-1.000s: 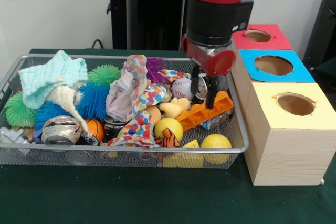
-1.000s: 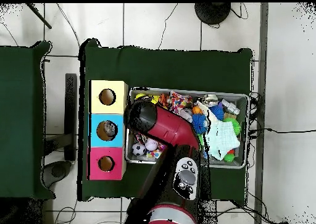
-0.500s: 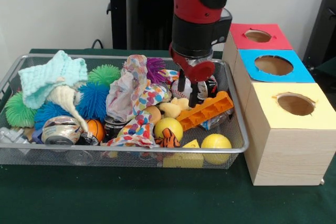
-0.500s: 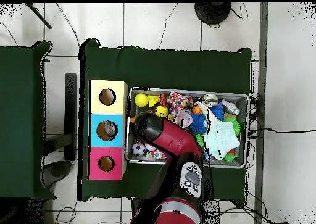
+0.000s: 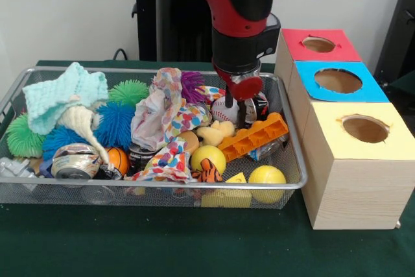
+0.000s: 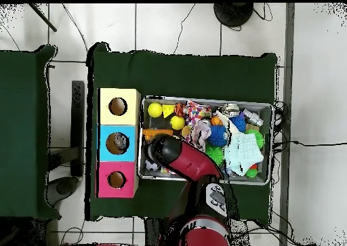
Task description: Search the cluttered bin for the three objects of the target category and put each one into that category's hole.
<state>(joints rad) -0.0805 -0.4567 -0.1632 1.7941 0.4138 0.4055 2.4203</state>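
Observation:
The wire-mesh bin (image 5: 130, 185) is full of toys and cloths. My gripper (image 5: 237, 107) hangs low over its far right part, between a baseball (image 5: 222, 109) and a dark printed can (image 5: 260, 106). Its fingers stand apart with nothing between them. A second can (image 5: 73, 160) with a silvery top lies at the front left. A third, dark can (image 5: 139, 154) sits half buried under a patterned cloth. The blue-topped hole (image 5: 338, 80) is the middle one of the wooden box, to the right of the bin. In the overhead view the arm covers the gripper; the blue hole (image 6: 118, 143) shows there.
The red-topped hole (image 5: 318, 44) and the yellow-topped hole (image 5: 364, 128) flank the blue one. An orange block (image 5: 254, 135) lies in front of the gripper. Yellow balls (image 5: 207, 157), puff balls (image 5: 115, 123) and a mint cloth (image 5: 63, 95) fill the bin.
The gripper has moved from the bin's right edge leftward and toward the robot's side, and now hangs by the baseball and the dark can.

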